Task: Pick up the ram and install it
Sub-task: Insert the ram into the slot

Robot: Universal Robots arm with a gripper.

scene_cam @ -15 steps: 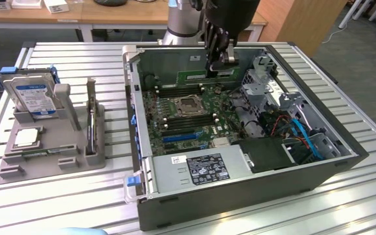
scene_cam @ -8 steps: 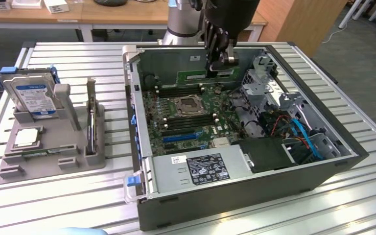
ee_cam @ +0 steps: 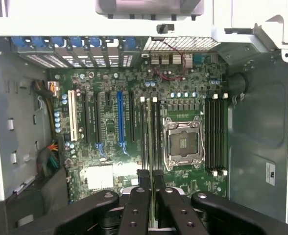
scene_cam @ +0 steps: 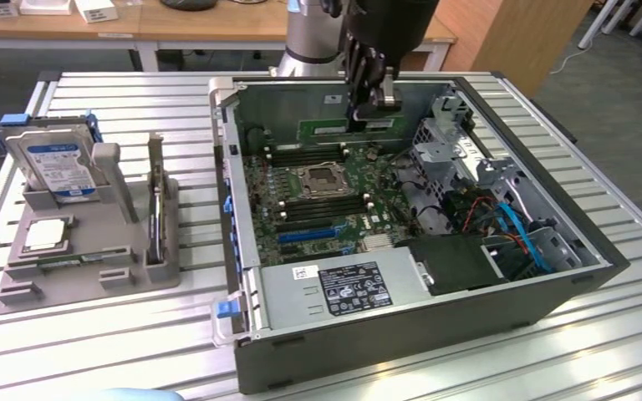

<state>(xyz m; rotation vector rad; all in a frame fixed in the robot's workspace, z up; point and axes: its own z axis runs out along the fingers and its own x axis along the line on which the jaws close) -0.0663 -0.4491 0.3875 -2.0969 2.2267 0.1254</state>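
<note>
At the exterior view's left, a grey holder (scene_cam: pixel 76 284) is set on the slatted table (scene_cam: pixel 588 351), with parts arranged in it so that each can be reached from above. The blue-labelled hard drive (scene_cam: pixel 59 163) is stood upright at the far end, and the square CPU chip (scene_cam: pixel 48 236) is laid flat nearer the camera.

Towards the middle, the computer case (scene_cam: pixel 410 342) is laid on its side with the panel off, so the motherboard (scene_cam: pixel 298 209) is exposed face-up to the arm. The CPU socket (scene_cam: pixel 321 177) is seen at the board's centre, flanked by rows of memory slots (scene_cam: pixel 310 203).

Just beyond the socket, the gripper (scene_cam: pixel 371 104) is held high above the board. The claw is narrowed onto the ram (scene_cam: pixel 349 127) — the thin green stick is pinched by its upper edge, leaving the contact edge free underneath.

In the wrist view the ram (ee_cam: pixel 149 127) is seen edge-on beyond the gripper (ee_cam: pixel 150 172). It is lined up lengthwise with the slots beside the socket (ee_cam: pixel 183 142), judged to suit a straight push down. No slot is touched yet.

At the exterior view's right, the drive cage (scene_cam: pixel 455 142) and blue cables (scene_cam: pixel 527 242) are placed clear of the board.
</note>
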